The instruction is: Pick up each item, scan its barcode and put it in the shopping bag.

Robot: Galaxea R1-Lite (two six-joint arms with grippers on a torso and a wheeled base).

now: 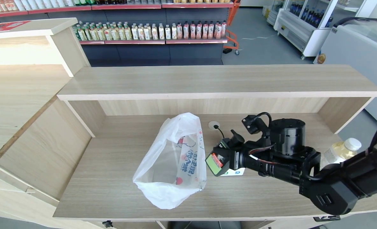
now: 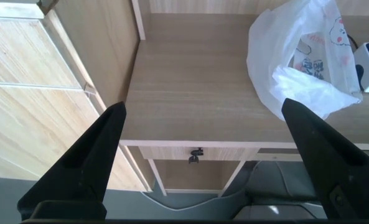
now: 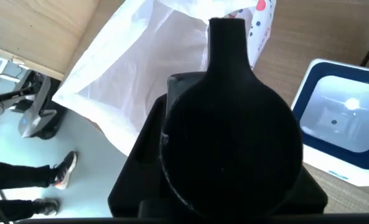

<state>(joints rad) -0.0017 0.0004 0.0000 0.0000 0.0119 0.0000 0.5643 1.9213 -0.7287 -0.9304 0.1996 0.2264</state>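
A white plastic shopping bag [image 1: 171,165] lies open on the wooden counter [image 1: 112,178]; it also shows as the shopping bag [image 2: 296,68] and the shopping bag [image 3: 140,74]. My right gripper [image 1: 228,159] is just right of the bag and above the small white-and-blue scanner [image 1: 236,172]. It is shut on a black bottle-shaped item [image 3: 228,143] with a green and red end [image 1: 216,163]. That end points at the bag. My left gripper [image 2: 204,107] hangs open and empty above the counter's front edge. A bottle of yellowish liquid with a white cap [image 1: 342,149] stands at the right behind my arm.
The counter has a raised back shelf [image 1: 220,82] and side walls. A cable runs from a hole [image 1: 214,125] in the counter to the scanner [image 3: 340,130]. Store shelves of bottles [image 1: 150,31] stand beyond.
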